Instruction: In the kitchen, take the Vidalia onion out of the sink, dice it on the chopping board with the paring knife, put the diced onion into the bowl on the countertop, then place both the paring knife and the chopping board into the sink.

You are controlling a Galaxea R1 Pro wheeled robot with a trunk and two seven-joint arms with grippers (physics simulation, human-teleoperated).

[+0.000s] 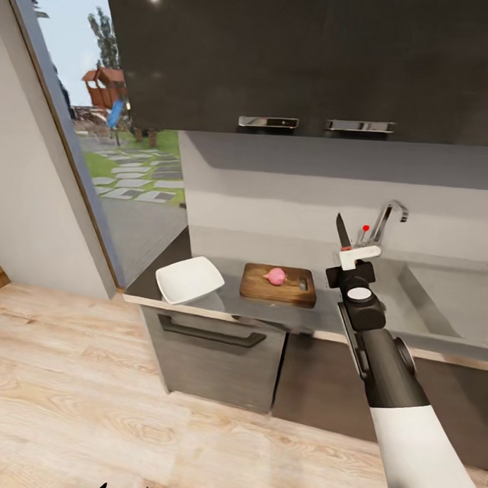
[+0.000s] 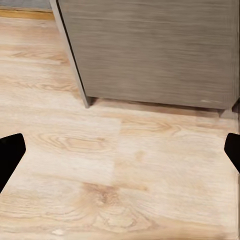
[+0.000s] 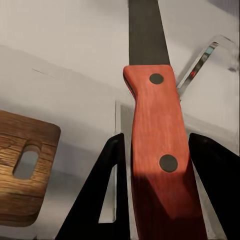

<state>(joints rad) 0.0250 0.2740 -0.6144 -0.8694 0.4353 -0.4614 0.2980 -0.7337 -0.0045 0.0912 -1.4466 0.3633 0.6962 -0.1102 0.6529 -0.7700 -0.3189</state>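
Knife (image 3: 159, 125): reddish riveted handle, dark pointed blade, upright.

The right arm (image 1: 401, 390) is a chunky tube, white on the lower section, dark grey further up, with a black wrist, a round white cap on top and black gripper (image 1: 357, 256) jaws.

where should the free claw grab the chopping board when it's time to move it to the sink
Probably by the slot-handle end of the chopping board, the end toward the sink, coming from above. It lies flat on the countertop, so only an edge is pinchable. The onion still sits on it.
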